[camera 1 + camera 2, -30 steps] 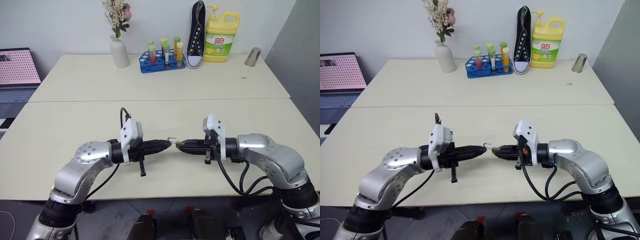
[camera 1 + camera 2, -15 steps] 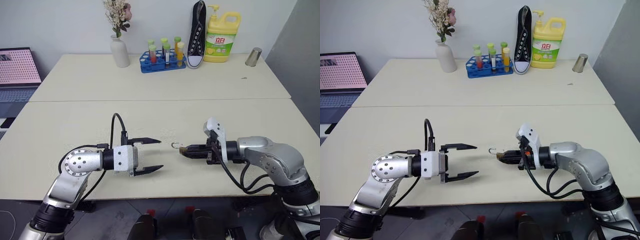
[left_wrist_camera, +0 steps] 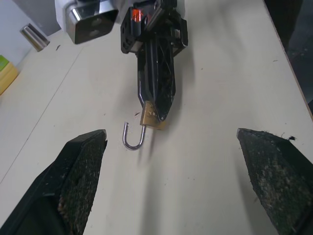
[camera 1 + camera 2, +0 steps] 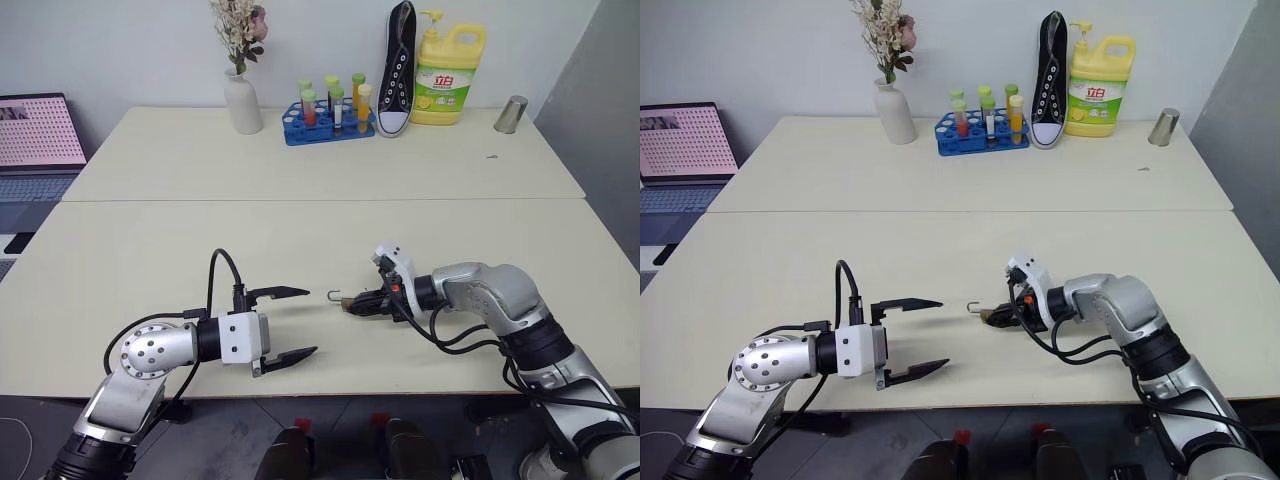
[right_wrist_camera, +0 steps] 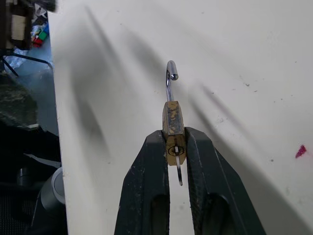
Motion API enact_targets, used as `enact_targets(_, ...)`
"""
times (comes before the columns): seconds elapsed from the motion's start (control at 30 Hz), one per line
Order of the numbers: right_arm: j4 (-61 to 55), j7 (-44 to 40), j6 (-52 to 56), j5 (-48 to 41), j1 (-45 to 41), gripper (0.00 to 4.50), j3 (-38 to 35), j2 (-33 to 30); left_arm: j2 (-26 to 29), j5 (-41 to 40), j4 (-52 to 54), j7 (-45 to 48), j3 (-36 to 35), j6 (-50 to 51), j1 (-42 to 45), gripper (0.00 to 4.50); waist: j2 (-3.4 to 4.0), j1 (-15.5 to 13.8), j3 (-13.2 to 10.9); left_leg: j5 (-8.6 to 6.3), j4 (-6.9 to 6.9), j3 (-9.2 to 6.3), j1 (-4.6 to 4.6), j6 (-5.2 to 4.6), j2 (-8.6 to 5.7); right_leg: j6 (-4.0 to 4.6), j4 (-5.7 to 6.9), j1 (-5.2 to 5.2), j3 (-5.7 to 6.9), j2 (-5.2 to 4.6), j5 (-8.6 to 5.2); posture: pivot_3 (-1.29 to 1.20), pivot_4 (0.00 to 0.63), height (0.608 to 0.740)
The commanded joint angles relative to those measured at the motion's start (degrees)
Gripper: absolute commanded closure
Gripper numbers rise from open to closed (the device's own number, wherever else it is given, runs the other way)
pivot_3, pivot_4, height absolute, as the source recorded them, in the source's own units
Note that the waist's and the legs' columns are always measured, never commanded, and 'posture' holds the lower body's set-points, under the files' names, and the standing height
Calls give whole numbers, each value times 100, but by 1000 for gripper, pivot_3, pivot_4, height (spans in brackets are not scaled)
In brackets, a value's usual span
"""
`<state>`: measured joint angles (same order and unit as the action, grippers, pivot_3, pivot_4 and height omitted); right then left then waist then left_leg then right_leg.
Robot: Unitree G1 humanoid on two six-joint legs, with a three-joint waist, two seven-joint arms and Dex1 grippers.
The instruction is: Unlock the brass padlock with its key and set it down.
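- Head view: the right gripper point(image 4: 350, 303) is clamped on the brass padlock point(image 4: 343, 301), low over the near table point(image 4: 130, 250). The left gripper point(image 4: 295, 323), just beside the padlock but apart from it, stands wide open and holds nothing.
- Left wrist view: the padlock's shackle point(image 3: 133, 138) hangs open as a hook, pointing away from the right gripper.
- Right wrist view: the padlock body sits between the fingertips point(image 5: 157, 147), with the key point(image 5: 178, 175) just behind it.

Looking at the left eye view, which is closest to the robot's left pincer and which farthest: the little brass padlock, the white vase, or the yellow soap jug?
From the left pincer, open at the table's near edge:
1. The brass padlock, just to its right, gripped by the right pincer.
2. The white vase, at the far table's back, left of middle.
3. The yellow soap jug, at the back, further right.
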<state>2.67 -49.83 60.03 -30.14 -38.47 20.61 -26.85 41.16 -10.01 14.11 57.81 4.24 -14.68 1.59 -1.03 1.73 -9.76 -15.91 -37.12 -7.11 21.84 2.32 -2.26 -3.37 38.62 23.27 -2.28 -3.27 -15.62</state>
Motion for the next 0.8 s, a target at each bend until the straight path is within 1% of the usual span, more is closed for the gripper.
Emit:
enact_targets(0.03,82,-184,-269,253,-151,3317,-13,-174,-40,-288,154,-212,-208,449,-79,0,0,9,0,0,0,0,0,0,-1,0,0,0,0,0,0,0,150,740)
enact_targets(0.07,75,-242,-328,321,-148,2959,-9,-255,-45,-370,121,-252,-240,629,-99,0,1,9,-1,0,1,0,-1,0,-1,0,0,1,0,0,0,0,150,740)
enact_targets(0.17,-371,-474,-666,570,34,1809,-22,-875,-33,-625,153,-360,-308,1302,-67,0,7,0,-4,0,1,0,0,-1,-2,0,0,2,2,1,0,0,150,740)
enact_targets(0.27,-688,-552,-953,686,182,700,-99,-1181,-19,-663,245,-429,-301,1701,12,0,5,8,-3,-1,1,0,1,-1,-2,-1,-2,0,4,1,0,0,150,740)
enact_targets(0.3,-1007,-634,-1183,745,322,317,-190,-1414,1,-637,266,-492,-299,1903,105,0,7,9,-4,0,2,0,1,-1,-2,-1,-2,0,6,2,-1,0,150,740)
enact_targets(0.33,-1251,-687,-1341,783,434,30,-259,-1574,17,-618,291,-533,-308,2046,160,0,8,9,-5,0,2,0,1,-1,-1,-1,-1,0,6,4,-1,0,150,740)
enact_targets(0.43,-2308,-954,-1818,613,996,30,-747,-2130,206,-416,393,-530,-294,2298,263,0,8,6,-6,0,2,-1,4,-1,0,-1,-1,2,7,3,-1,0,150,740)
enact_targets(0.5,-2739,-994,-1886,464,1308,30,-1028,-2310,337,-445,476,-378,-278,2369,258,0,7,18,-6,0,2,1,4,-1,0,-2,-2,1,4,3,-1,0,150,740)
enact_targets(0.6,-3049,-757,-1716,337,1620,30,-1349,-2319,445,-803,599,-136,-351,2674,286,0,6,22,-6,0,4,4,-1,0,4,-2,-2,-1,2,7,-1,0,150,740)
enact_targets(0.7,-3099,-596,-1632,286,1736,30,-1477,-2241,478,-732,570,-120,-363,2660,326,0,6,13,-6,0,3,5,-2,0,5,-2,-1,-3,2,6,-1,0,150,740)
enact_targets(0.8,-3058,-513,-1713,380,1796,30,-1428,-2188,505,-757,552,44,-363,2534,313,0,6,12,-6,0,3,5,-1,0,4,-1,-1,-3,2,6,-1,0,150,740)
